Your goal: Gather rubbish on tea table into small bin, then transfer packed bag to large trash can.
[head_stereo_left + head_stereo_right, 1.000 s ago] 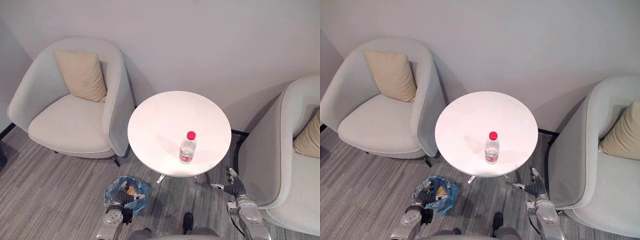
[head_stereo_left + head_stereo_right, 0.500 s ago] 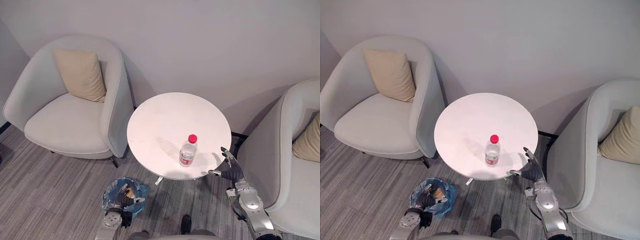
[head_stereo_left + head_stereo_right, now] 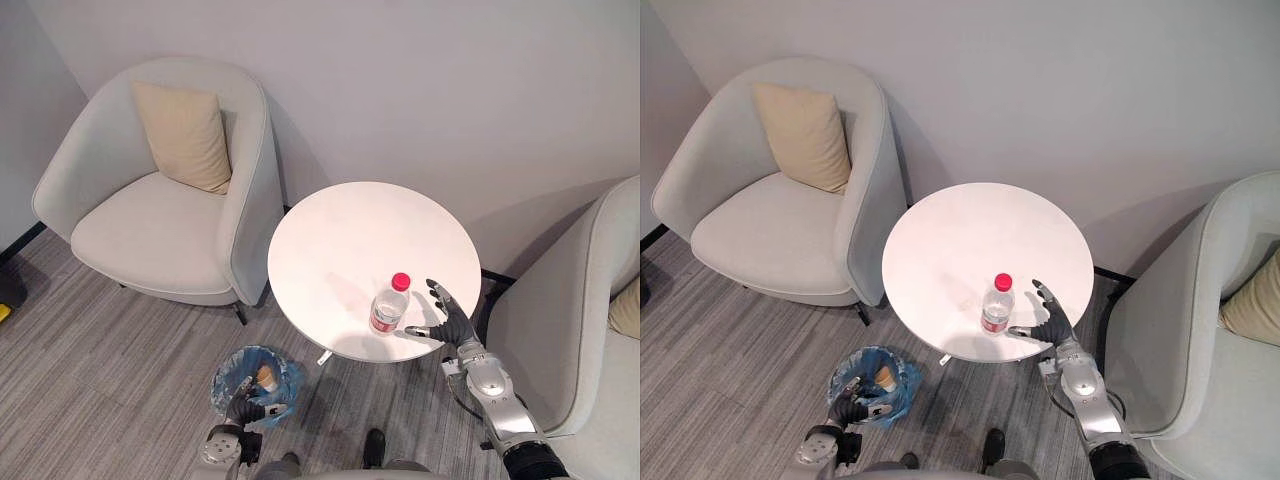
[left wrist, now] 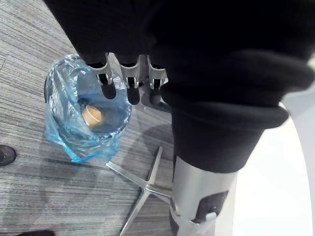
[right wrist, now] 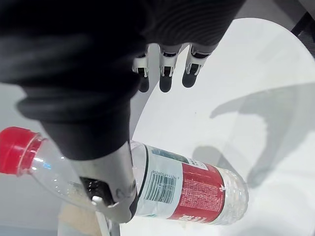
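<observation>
Bright even light, soft shadows on white table [image 3: 345, 235]

We see two silver-grey arms; the right arm [image 3: 497, 398] is built of rounded metal segments, with a dark band at its near end. Each wrist and hand back sits under a dark ribbed cover [image 5: 187, 22], black and matte. The right hand [image 3: 1051, 326] and left hand [image 3: 243, 408] carry slim silver fingers [image 5: 166, 78] with rounded dark tips. The thumb [image 4: 192, 182] is a smooth silver cylinder with a dark inset and a small pale stud.
</observation>
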